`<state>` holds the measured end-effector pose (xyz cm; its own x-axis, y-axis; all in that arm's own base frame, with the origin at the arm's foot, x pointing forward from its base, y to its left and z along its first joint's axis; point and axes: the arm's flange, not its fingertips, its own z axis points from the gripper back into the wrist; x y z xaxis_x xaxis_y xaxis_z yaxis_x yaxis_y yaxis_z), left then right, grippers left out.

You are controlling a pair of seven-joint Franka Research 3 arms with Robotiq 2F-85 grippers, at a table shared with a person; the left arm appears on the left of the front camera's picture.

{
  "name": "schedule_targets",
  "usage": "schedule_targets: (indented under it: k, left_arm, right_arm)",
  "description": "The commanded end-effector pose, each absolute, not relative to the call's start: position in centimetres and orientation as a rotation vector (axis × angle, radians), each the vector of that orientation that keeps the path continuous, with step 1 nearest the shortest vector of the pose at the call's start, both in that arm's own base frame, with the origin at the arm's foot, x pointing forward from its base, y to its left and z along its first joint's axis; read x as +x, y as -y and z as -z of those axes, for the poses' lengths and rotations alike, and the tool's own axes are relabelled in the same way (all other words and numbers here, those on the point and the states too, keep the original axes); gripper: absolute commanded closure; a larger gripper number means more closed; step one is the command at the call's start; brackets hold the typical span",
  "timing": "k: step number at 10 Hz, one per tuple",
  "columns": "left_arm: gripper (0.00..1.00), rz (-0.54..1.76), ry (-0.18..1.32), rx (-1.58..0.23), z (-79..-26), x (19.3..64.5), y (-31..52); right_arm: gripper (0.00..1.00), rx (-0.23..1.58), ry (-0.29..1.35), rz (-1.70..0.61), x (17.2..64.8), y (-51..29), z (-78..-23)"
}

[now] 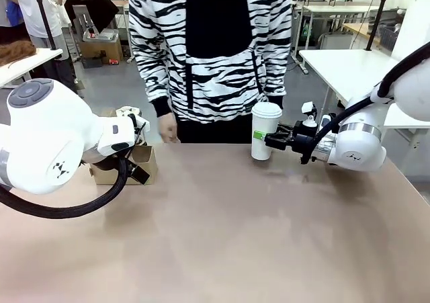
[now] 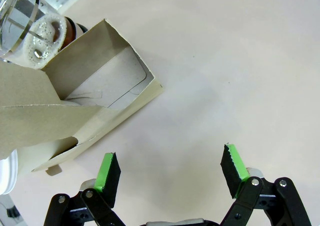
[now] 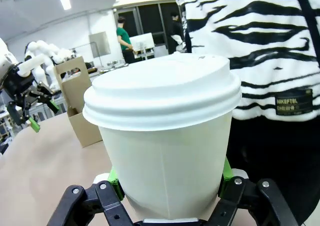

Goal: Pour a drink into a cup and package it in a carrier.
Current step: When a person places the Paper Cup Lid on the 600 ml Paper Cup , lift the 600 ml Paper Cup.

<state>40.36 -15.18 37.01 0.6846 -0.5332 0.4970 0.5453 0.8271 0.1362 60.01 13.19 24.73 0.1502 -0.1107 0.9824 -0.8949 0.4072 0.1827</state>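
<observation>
A white paper cup with a white lid stands at the far side of the table, in front of the person. My right gripper is shut on its lower part; in the right wrist view the green pads press both sides of the cup. The brown cardboard carrier stands at the far left, partly hidden by my left arm. Its open slot lies just beyond my left gripper, which is open over bare table with nothing in it. A glass jug with foam and dark drink stands behind the carrier.
The person in a striped top stands at the far edge, one hand hanging near the table. A white rounded object sits beside the carrier. The tan tabletop is bare in the middle and front.
</observation>
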Motion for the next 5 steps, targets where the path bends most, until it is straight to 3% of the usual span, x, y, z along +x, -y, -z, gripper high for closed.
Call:
schedule_targets:
  k: [1,5]
  left_arm:
    - [0.00,0.605,0.550,-0.026,-37.05,40.33,15.18]
    - [0.00,0.605,0.550,-0.026,-37.05,40.33,15.18]
  right_arm:
    - [0.20,1.017,1.315,-0.732,60.00,-13.35,-25.02]
    - [0.20,1.017,1.315,-0.732,60.00,-13.35,-25.02]
